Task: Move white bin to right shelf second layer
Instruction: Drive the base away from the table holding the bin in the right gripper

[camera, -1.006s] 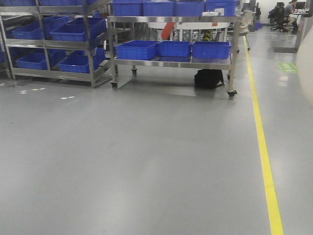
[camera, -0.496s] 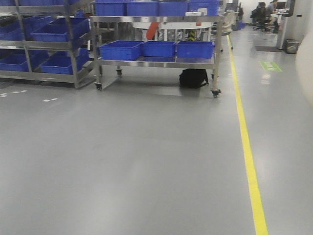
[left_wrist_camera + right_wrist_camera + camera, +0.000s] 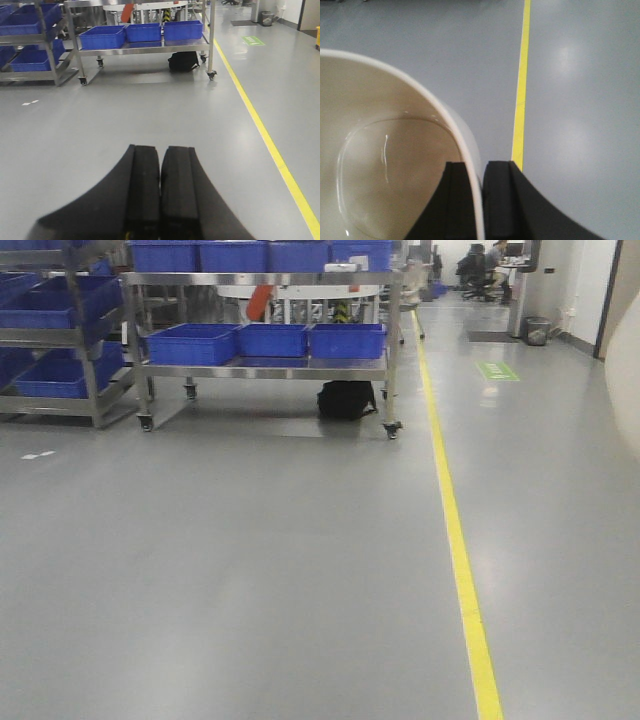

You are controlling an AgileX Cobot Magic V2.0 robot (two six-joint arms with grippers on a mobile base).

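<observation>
**Bin gripped at the rim above open floor**

The right tool [image 3: 481, 167] pinches the wall of the bin [image 3: 385, 150]. In the right wrist view one black finger [image 3: 457, 200] sits inside the mouth and the other outside, with the thin cream rim running between them. The bin is held above the grey floor [image 3: 420, 45], mouth towards the camera, so its glossy inside and rounded base show. On the floor below, just right of the bin, runs a yellow line [image 3: 520, 100]. In the front view the bin appears only as a blurred cream edge at the right border.

The left tool [image 3: 160, 150] has its two fingers pressed together, pad against pad. It points out over bare floor towards a wheeled steel cart [image 3: 262, 368].

Three blue crates [image 3: 272, 340] stand side by side on the cart's lower shelf, and more stand on its top. A black bag [image 3: 346, 400] lies on the floor under the cart's right end. Left of the cart is a steel rack [image 3: 92, 390] carrying more blue crates. The yellow line passes just right of the cart and runs on into the room, with a green floor mark [image 3: 497, 371] beyond it. Far back a person [image 3: 487, 260] sits, too small to make out further.
</observation>
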